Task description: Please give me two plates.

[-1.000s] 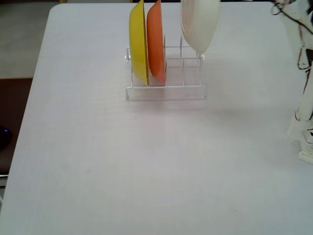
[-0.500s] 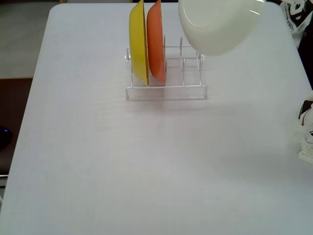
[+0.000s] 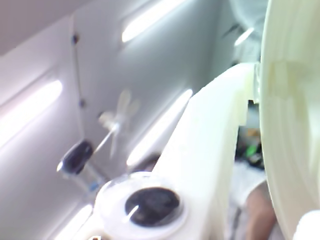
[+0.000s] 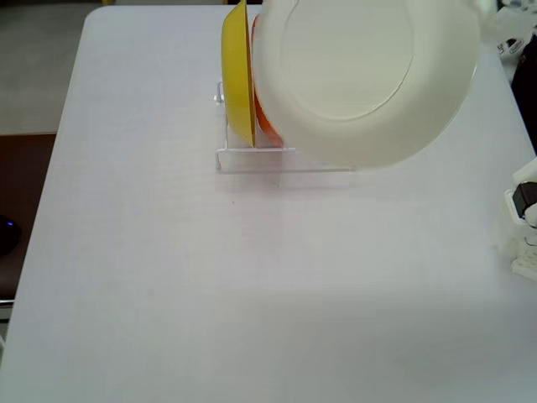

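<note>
The cream-white plate [image 4: 361, 75] is lifted high above the table, close to the fixed camera, and tilted so its underside faces it. In the wrist view its rim [image 3: 290, 125] fills the right side, pressed against my white finger [image 3: 215, 150]. My gripper [image 3: 255, 95] is shut on that rim and points up toward the ceiling. Only a bit of the arm [image 4: 503, 29] shows past the plate at the top right of the fixed view. The light blue plate is hidden or out of view.
A clear rack [image 4: 252, 158] at the table's far middle holds an upright yellow plate [image 4: 237, 71] and an orange plate [image 4: 265, 124], mostly hidden behind the lifted plate. White arm parts [image 4: 524, 218] stand at the right edge. Ceiling lights fill the wrist view.
</note>
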`<act>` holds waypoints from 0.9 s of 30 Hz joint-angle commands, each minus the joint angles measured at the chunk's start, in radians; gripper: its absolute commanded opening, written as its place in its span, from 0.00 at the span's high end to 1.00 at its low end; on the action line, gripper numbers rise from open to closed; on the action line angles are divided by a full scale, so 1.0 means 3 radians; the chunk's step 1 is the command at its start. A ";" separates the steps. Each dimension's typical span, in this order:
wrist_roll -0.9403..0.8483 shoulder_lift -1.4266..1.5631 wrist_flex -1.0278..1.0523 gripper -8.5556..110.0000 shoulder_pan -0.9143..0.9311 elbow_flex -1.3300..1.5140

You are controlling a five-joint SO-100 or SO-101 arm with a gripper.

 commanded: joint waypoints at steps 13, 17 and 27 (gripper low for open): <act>0.0332 -0.0818 -0.1892 0.93 -0.0276 0.0205; 0.0343 -0.0936 -0.2061 0.93 -0.0286 0.0205; 0.0245 -0.0992 -0.2148 0.93 -0.0302 0.0261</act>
